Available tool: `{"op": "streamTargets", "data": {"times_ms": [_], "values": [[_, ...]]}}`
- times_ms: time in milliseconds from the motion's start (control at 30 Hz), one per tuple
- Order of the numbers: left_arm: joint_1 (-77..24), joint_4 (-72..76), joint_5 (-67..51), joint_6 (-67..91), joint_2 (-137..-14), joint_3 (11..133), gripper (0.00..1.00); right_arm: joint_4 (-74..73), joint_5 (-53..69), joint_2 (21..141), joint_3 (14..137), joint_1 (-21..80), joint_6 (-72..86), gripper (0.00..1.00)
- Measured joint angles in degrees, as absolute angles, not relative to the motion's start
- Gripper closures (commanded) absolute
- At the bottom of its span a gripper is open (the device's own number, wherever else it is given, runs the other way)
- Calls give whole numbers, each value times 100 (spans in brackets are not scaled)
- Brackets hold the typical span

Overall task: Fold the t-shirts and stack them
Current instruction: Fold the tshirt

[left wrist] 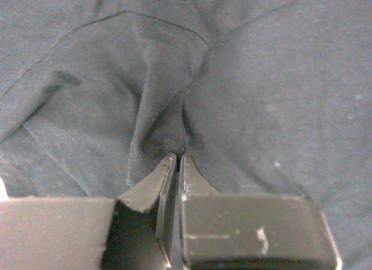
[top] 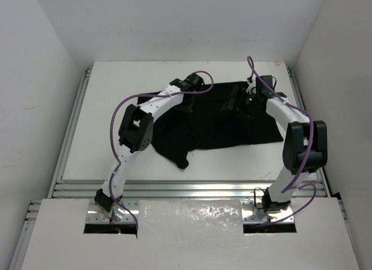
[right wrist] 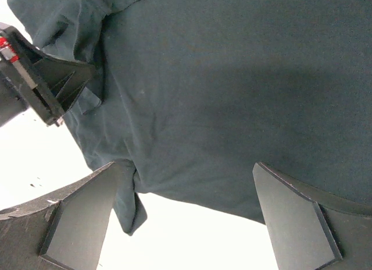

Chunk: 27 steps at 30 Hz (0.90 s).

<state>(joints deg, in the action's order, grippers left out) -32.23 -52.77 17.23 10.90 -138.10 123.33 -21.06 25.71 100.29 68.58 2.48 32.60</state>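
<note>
Step in hand: pulling the rumpled shirt straight before the first fold. Nothing is folded yet.

The t-shirt (top: pixel 232 127) lies spread and rumpled on the far centre-right of the table (top: pixel 116 107). The left gripper (left wrist: pixel 177 159), at the table's far middle, is clamped on a pinched-up ridge of cloth. The right gripper (right wrist: pixel 186 171), toward the table's far right, has its jaws wide apart over the hem and holds nothing.

Next, I'd say: the right drops and pinches the cloth, then both pull it straight.

No print, brand or readable label on the shirt or grippers.
</note>
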Motion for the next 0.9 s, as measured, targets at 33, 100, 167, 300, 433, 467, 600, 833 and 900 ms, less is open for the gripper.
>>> {"op": "streamTargets", "data": {"times_ms": [33, 100, 167, 300, 433, 467, 600, 833, 900], "values": [[-3229, -5280, 1673, 1096, -13788, 12333, 100, -2104, 2571, 10029, 6858, 250, 3260, 1], [-3238, -5280, 1581, 1105, -13756, 12333, 100, -2106, 2571, 10029, 6858, 250, 3260, 1], [-3256, -5280, 1446, 1125, -13736, 12333, 100, -2106, 2565, 10029, 6858, 250, 3258, 1], [-3295, -5299, 991, 1221, -13714, 12331, 100, -2106, 2554, 10029, 6858, 250, 3258, 1], [-3328, -5253, 526, 1308, -13649, 12228, 100, -2106, 2552, 10027, 6858, 250, 3258, 1], [-3336, -5223, 416, 1345, -13635, 12178, 100, -2106, 2552, 10027, 6858, 250, 3260, 1], [-3347, -5170, 56, 1428, -13629, 12070, 100, -2106, 2552, 10027, 6858, 250, 3258, 1], [-3347, -5162, -1, 1531, -13734, 12219, 68, -2106, 2554, 10027, 6858, 250, 3258, 1], [-3347, -5190, 54, 1525, -13810, 12374, 25, -2104, 2561, 10027, 6858, 252, 3260, 1]]}}
